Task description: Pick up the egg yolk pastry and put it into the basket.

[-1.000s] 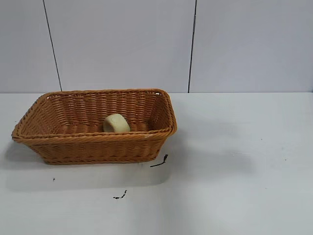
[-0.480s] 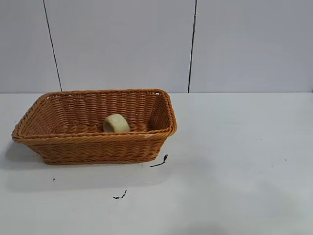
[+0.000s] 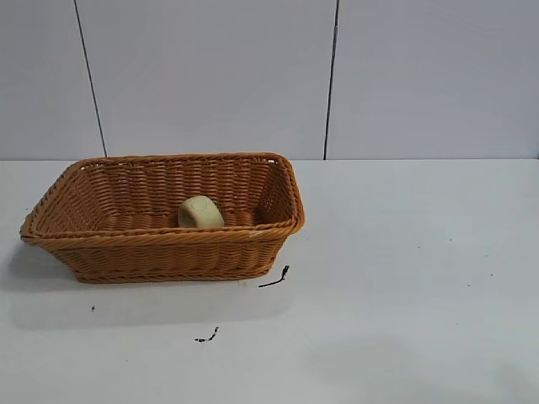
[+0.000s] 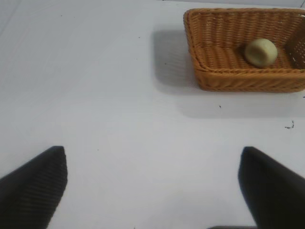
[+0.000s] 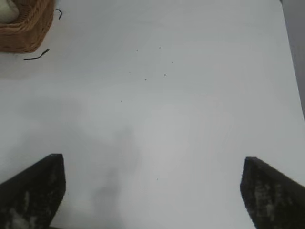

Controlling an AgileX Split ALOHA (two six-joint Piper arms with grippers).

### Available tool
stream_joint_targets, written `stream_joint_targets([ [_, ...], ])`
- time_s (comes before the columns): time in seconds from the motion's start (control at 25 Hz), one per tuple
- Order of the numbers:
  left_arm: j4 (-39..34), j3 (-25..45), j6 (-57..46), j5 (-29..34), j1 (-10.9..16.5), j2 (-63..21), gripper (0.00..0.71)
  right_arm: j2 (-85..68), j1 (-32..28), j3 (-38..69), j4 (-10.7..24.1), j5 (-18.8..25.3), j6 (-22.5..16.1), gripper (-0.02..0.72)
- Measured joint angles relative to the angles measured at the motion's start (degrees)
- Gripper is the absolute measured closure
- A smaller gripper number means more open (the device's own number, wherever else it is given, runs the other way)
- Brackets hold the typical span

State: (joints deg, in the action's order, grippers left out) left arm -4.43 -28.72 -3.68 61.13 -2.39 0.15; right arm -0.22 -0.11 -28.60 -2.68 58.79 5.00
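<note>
- Both sets of jaws are standing wide apart and gripping nothing: the right gripper (image 5: 152,191) is showing two dark fingertips (image 5: 33,188) at either side of its wrist view with bare counter between them, and the left gripper (image 4: 152,186) is showing the same in its own view.
- White counter (image 3: 404,278) is carrying everything; pale wall panels (image 3: 210,76) with dark vertical seams are standing behind it.
- Basket (image 3: 168,248), orange-brown woven wicker, rectangular with flaring sides and a braided rim, is sitting flat on the counter at the exterior view's left half and casting a soft shadow on the counter in front of it.
- Egg yolk pastry (image 3: 200,212), a pale yellow-green rounded lump, is resting inside the basket on its woven floor, near the middle and towards the front wall; the front rim is hiding its base in the exterior view.
- Left wrist view is showing the basket (image 4: 248,78) well ahead of the left gripper, pastry (image 4: 261,52) lying within it.
- Right wrist view is catching only one corner of the basket (image 5: 26,28), well apart from the right gripper.
- Two small dark marks (image 3: 274,278) are lying on the counter just in front of the basket's right corner; tiny dark specks are dotting the surface elsewhere.
- Neither arm is appearing in the exterior view.
</note>
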Motion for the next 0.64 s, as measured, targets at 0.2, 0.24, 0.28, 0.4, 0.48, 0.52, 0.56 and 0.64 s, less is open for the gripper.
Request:
stream_joint_targets([
  [0.2, 0.0, 0.0, 0.0, 0.0, 0.0, 0.0, 0.014, 0.0, 0.9, 0.0, 0.1, 0.0, 0.0, 0.01],
  [0.24, 0.0, 0.0, 0.0, 0.0, 0.0, 0.0, 0.014, 0.0, 0.9, 0.0, 0.1, 0.0, 0.0, 0.01],
  [0.28, 0.0, 0.0, 0.0, 0.0, 0.0, 0.0, 0.014, 0.0, 0.9, 0.0, 0.1, 0.0, 0.0, 0.01],
  [0.4, 0.0, 0.0, 0.0, 0.0, 0.0, 0.0, 0.014, 0.0, 0.9, 0.0, 0.1, 0.0, 0.0, 0.01],
  [0.48, 0.0, 0.0, 0.0, 0.0, 0.0, 0.0, 0.014, 0.0, 0.9, 0.0, 0.1, 0.0, 0.0, 0.01],
  [0.52, 0.0, 0.0, 0.0, 0.0, 0.0, 0.0, 0.014, 0.0, 0.9, 0.0, 0.1, 0.0, 0.0, 0.01],
  [0.56, 0.0, 0.0, 0.0, 0.0, 0.0, 0.0, 0.014, 0.0, 0.9, 0.0, 0.1, 0.0, 0.0, 0.01],
  [0.64, 0.0, 0.0, 0.0, 0.0, 0.0, 0.0, 0.014, 0.0, 0.9, 0.0, 0.1, 0.0, 0.0, 0.01],
])
